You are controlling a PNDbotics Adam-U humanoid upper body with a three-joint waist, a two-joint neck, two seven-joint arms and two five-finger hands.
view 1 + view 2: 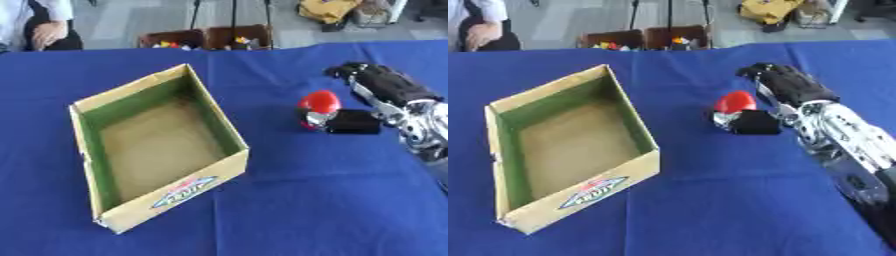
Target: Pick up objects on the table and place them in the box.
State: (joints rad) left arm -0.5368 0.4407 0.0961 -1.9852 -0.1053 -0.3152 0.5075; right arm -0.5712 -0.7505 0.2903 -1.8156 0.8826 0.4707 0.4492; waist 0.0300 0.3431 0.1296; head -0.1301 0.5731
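A small red rounded object (320, 102) sits on the blue tablecloth, right of the box. A black block-like piece (353, 121) lies against its right side; I cannot tell whether it is my right hand's thumb or a separate thing. My right hand (792, 86) lies just right of the red object, black fingers stretched toward the far side and holding nothing. The open cardboard box (224, 167), green inside with a brown floor, stands at centre left with nothing in it. My left hand does not show.
The blue cloth (324, 200) covers the whole table. Beyond the far edge stand two brown bins (206, 38) holding small colourful items, and a seated person is at the far left. My silver right forearm (850, 145) runs to the lower right.
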